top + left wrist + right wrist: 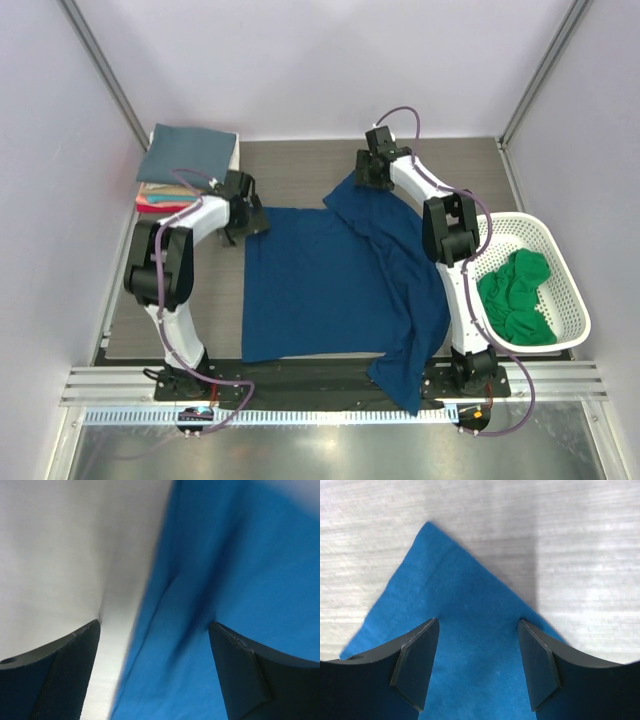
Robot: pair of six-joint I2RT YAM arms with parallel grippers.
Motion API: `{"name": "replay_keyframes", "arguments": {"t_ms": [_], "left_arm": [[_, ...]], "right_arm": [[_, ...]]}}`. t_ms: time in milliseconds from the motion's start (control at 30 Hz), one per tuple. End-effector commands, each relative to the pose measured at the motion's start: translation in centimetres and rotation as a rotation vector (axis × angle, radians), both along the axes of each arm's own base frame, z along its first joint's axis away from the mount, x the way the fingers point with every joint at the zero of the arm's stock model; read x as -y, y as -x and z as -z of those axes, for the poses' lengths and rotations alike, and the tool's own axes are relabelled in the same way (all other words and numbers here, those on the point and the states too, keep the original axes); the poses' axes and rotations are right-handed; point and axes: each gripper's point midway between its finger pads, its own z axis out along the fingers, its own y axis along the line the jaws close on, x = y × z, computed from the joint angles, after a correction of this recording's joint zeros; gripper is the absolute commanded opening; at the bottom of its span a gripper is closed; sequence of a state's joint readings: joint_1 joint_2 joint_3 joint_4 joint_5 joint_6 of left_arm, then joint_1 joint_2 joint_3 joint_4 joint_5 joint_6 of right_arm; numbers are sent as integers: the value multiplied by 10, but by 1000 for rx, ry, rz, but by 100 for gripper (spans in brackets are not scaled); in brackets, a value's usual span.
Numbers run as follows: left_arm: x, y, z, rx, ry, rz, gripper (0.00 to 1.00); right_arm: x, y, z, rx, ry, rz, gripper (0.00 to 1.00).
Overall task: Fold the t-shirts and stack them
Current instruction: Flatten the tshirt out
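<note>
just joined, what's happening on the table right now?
Both arms are at a navy blue t-shirt spread on the table. The left gripper is open at its left edge, the right gripper open over a far corner. Folded tees sit stacked far left; a green tee waits in the basket.

I see my left arm (165,262) elbow-folded, the left gripper (250,222) at ten o'clock from the workspace middle, jaws spread wide. My right arm (447,232) stretches far out, the right gripper (372,176) at one o'clock, pointing down, fingers (415,665) parted.
</note>
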State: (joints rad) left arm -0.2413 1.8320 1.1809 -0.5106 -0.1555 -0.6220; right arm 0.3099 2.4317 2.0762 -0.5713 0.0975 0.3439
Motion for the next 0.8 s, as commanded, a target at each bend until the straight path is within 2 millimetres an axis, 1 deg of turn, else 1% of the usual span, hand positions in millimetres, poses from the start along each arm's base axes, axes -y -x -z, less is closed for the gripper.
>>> {"name": "replay_keyframes", "arguments": {"t_ms": [0, 33, 67, 100, 167, 200, 233, 267, 300, 400, 433, 467, 500, 533, 567, 600, 633, 667, 700, 733, 767], "left_arm": [[18, -50, -2, 8, 143, 10, 87], [19, -58, 1, 6, 141, 12, 85], [27, -60, 4, -9, 178, 29, 82], [32, -69, 11, -16, 190, 34, 74], [39, -76, 15, -32, 222, 45, 59], [45, -83, 19, -35, 245, 59, 37], [49, -87, 21, -36, 257, 65, 26], [51, -91, 22, -33, 263, 78, 16], [51, -95, 22, -28, 262, 81, 0], [47, -110, 17, 13, 220, 85, 0], [40, -121, 9, 49, 185, 72, 0], [36, -127, 4, 64, 165, 64, 0], [32, -131, -1, 64, 148, 56, 0], [21, -150, -22, 122, 96, 26, 0], [16, -159, -26, 133, 73, 15, 0], [10, -161, -32, 121, 45, 15, 0], [2, -169, -41, 139, 22, 0, 0], [-2, -193, -60, 205, 0, -10, 0], [-8, -196, -64, 200, -25, -9, 0], [-15, -206, -70, 220, -42, -20, 0], [-20, -223, -96, 289, -60, -36, 0]], "right_arm": [[12, -6, 34, -70, -25, 39, 70], [15, -9, 37, -73, -31, 54, 70], [19, -11, 43, -80, -35, 67, 70], [25, -13, 53, -93, -35, 87, 70], [38, -23, 56, -84, -46, 133, 70], [42, -27, 62, -83, -47, 147, 70], [48, -30, 64, -84, -49, 167, 69], [58, -33, 66, -85, -59, 204, 69], [64, -35, 69, -85, -66, 224, 69], [91, -43, 75, -76, -53, 309, 69], [101, -48, 76, -66, -47, 343, 69], [113, -52, 73, -62, -79, 395, 69], [119, -61, 65, -34, -91, 418, 69], [127, -64, 67, -28, -95, 445, 69], [135, -68, 65, -16, -101, 474, 69], [146, -78, 55, 17, -126, 509, 69], [152, -83, 51, 34, -138, 526, 70], [155, -88, 52, 44, -153, 534, 70], [154, -100, 41, 87, -212, 522, 70], [151, -105, 39, 103, -236, 514, 70], [149, -109, 35, 120, -255, 508, 70]]}}
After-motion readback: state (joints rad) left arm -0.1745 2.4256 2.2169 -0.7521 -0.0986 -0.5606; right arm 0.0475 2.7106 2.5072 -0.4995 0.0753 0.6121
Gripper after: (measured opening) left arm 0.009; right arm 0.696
